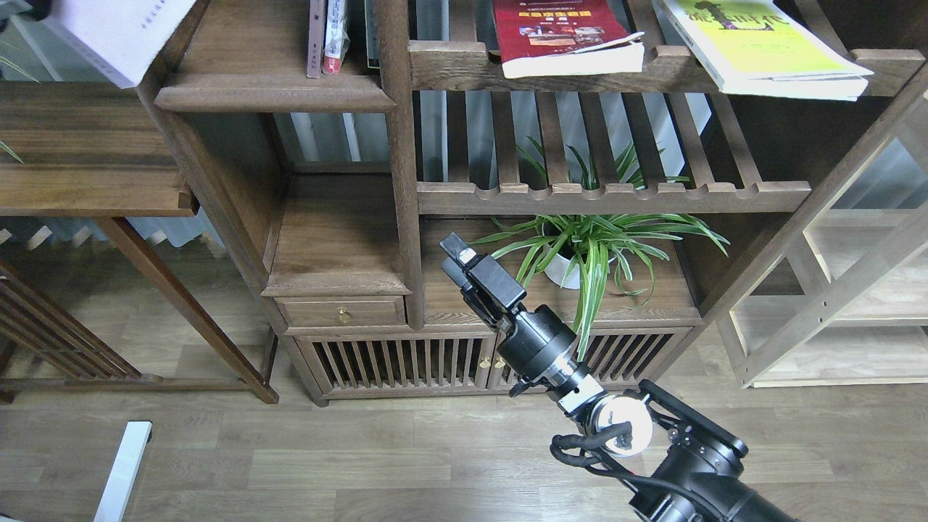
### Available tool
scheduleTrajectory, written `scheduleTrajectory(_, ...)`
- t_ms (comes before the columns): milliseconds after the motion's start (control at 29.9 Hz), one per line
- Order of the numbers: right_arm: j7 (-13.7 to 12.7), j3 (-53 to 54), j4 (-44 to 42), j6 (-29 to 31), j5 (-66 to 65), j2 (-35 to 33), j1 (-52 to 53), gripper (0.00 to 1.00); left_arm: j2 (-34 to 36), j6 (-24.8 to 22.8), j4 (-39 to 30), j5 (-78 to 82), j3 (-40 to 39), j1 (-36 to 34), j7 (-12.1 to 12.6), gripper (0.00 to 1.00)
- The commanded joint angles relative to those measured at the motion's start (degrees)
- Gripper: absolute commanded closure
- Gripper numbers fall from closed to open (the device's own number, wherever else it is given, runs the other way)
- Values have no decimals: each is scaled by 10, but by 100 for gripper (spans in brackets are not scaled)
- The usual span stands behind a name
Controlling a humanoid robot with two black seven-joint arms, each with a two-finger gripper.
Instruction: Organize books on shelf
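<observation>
Risk begins at the upper left of the frame, where the pale white-lavender book (119, 32) is seen tilted at the frame corner, overhanging the end of the solid plank shelf (272, 90); what holds it is the left gripper, only its tip in view. A slip there would likely drop it toward the lower tabletop (87, 177) or the floor. Two thin volumes (326, 36) already stand upright on that shelf, and a careless insertion could be expected to topple them. Further right, at top centre, the dark red book (562, 36) lies flat across the slatted rack (609, 196) with its page edge projecting forward; at the upper right the yellow-green book (765, 43) overhangs likewise. Either could be dragged off by a poor pinch. At centre, the right gripper (458, 259) is raised with nothing held; whether its fingers are parted cannot be told. The potted plant (591, 250) sits close beside it, and its leaves could be snagged during a reach upward.
</observation>
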Motion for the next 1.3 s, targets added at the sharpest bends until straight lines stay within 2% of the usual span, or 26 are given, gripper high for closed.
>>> scheduleTrajectory(0, 0, 2, 0, 0, 0, -1, 0, 18, -23, 39, 15, 23, 46, -51, 0, 99)
scheduleTrajectory(167, 0, 9, 0, 0, 0, -4, -1, 17, -41, 58, 55, 34, 89, -107, -3, 99)
scheduleTrajectory(368, 1, 10, 0, 0, 0, -8, -2, 15, -60, 83, 91, 45, 106, -148, -2, 99)
scheduleTrajectory(602, 1, 9, 0, 0, 1, -10, -4, 15, -60, 78, 151, 45, 125, -182, -3, 98)
scheduleTrajectory(769, 2, 9, 0, 0, 2, -9, -4, 15, -68, 74, 212, 45, 166, -227, -8, 95)
scheduleTrajectory(1137, 2, 11, 0, 0, 2, -19, -16, 15, -146, 72, 342, 44, 224, -314, -27, 91)
scheduleTrajectory(1271, 2, 11, 0, 0, 2, -21, -20, 15, -157, 51, 374, 45, 231, -325, -28, 91)
